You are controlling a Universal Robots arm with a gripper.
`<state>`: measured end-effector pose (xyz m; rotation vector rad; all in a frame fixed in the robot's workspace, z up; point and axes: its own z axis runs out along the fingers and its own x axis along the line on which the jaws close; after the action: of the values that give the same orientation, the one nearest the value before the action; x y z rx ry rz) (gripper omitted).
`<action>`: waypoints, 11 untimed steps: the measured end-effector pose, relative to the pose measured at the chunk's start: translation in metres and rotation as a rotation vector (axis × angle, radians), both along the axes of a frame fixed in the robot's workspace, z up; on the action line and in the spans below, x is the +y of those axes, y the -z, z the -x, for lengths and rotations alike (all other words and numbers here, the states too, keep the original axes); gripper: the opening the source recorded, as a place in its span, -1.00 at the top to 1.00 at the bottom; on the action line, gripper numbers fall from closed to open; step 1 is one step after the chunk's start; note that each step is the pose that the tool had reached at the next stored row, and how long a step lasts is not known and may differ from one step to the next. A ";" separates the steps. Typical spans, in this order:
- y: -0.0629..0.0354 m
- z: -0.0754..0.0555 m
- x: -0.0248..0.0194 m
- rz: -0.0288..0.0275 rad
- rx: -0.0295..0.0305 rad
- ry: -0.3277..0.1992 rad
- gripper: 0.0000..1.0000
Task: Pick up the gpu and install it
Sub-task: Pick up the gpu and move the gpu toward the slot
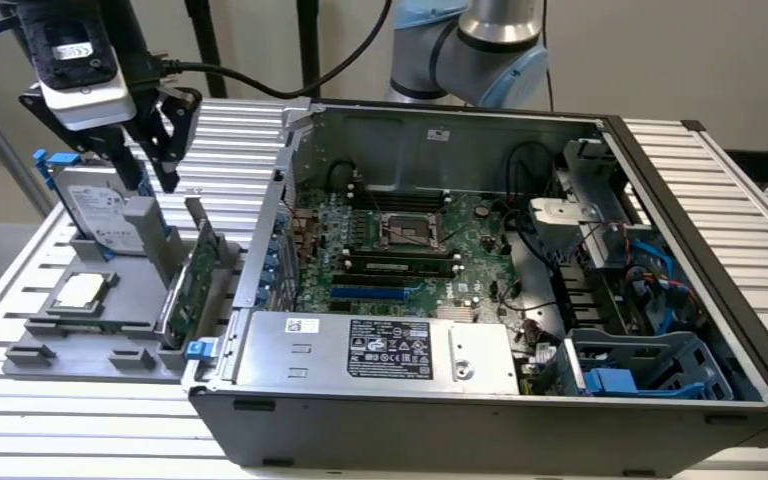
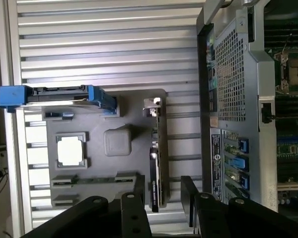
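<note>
The step in hand reads as lining up over the gpu (image 1: 199, 268), a thin flat card with a green circuit-board face and a black top edge. It stands on its long edge in a slot of the grey moulded holder tray (image 1: 97, 340) on the ribbed aluminium desk (image 1: 77, 420), to the exterior view's left of the open black computer case (image 1: 491, 420). The black jaws hang spread above the tray, holding nothing, with the card's edge between them but nearer one finger (image 2: 139, 196). Done well, I judge, they centre on that edge, square to the card, clear of the silver hard drive with blue rails (image 1: 104, 215) beside it
</note>
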<state>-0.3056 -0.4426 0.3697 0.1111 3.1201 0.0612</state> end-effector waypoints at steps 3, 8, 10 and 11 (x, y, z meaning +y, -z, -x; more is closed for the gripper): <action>0.0070 0.000 -0.0008 -0.0001 0.0000 0.000 -1.00; 0.0160 0.001 -0.0019 0.0000 0.0000 0.000 -1.00; 0.0197 0.001 -0.0025 0.0000 0.0000 0.000 -1.00; 0.0216 0.001 -0.0027 -0.0001 -0.0001 0.000 -1.00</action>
<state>-0.3063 -0.4453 0.3481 0.1110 3.1200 0.0613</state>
